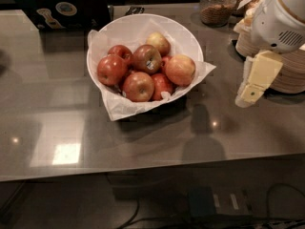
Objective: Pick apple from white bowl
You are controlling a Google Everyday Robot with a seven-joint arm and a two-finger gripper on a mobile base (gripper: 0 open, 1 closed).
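The white bowl (143, 19), wide and lined with crumpled white paper, stands on the grey counter at centre back. Several apples lie in it. The apple (180, 69), the palest one, orange-yellow with a pink blush, lies at the bowl's right side against the rim. Deep red apples (112, 69) fill the left and middle, and a smaller yellow-green apple (158, 43) lies at the back. My gripper (251, 88), cream-coloured under a white wrist, hangs above the counter to the right of the bowl, apart from it and holding nothing I can see.
Stacks of cream paper bowls (288, 78) stand right behind the gripper at the right edge. A glass jar (217, 6) stands at the back right and a black laptop (57, 4) at the back left. The counter's front edge (143, 168) runs below.
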